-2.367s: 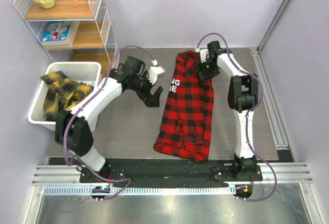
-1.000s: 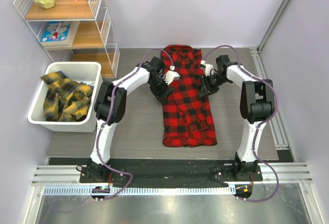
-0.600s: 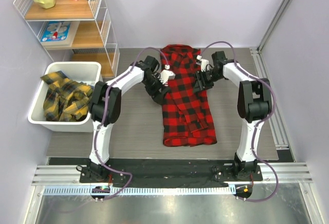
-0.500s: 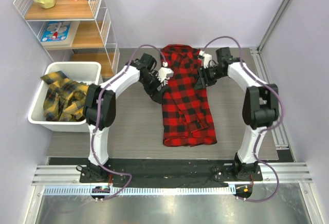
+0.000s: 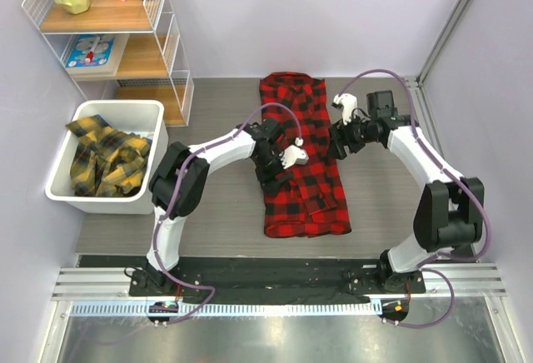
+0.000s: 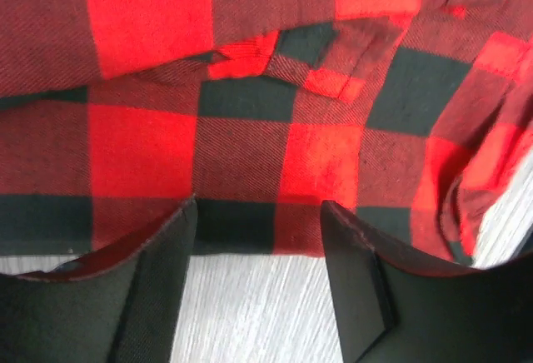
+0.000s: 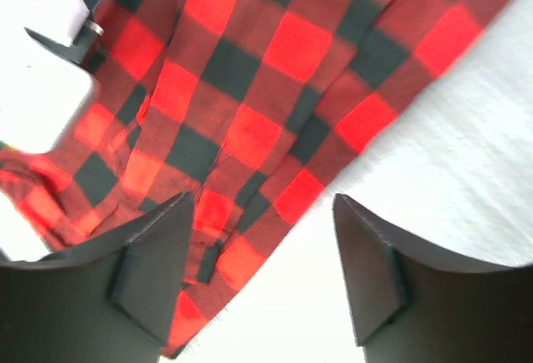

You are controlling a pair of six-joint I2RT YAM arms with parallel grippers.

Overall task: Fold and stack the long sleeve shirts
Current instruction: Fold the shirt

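Observation:
One of the long sleeve shirts, the red-and-black one (image 5: 304,163), lies on the table as a long narrow strip, collar end far, hem near. My left gripper (image 5: 278,171) stands open at its left edge about halfway along. In the left wrist view the left gripper (image 6: 258,213) has the shirt's edge (image 6: 250,138) just ahead and bare table between its fingers. My right gripper (image 5: 338,144) is open at the shirt's right edge. In the right wrist view the right gripper (image 7: 260,213) hangs above that edge of the shirt (image 7: 250,113), holding nothing. Yellow-and-black shirts (image 5: 104,159) lie crumpled in the bin.
A white bin (image 5: 62,190) stands at the table's left side. Behind it is a wire shelf rack (image 5: 171,55) with a yellow jug and small items. An aluminium rail (image 5: 433,163) runs along the right edge of the table.
Both arms have slid toward the near side along the shirt's edges. The left jaws have narrowed. Further back, the shirt lay tilted; it now lies straight.

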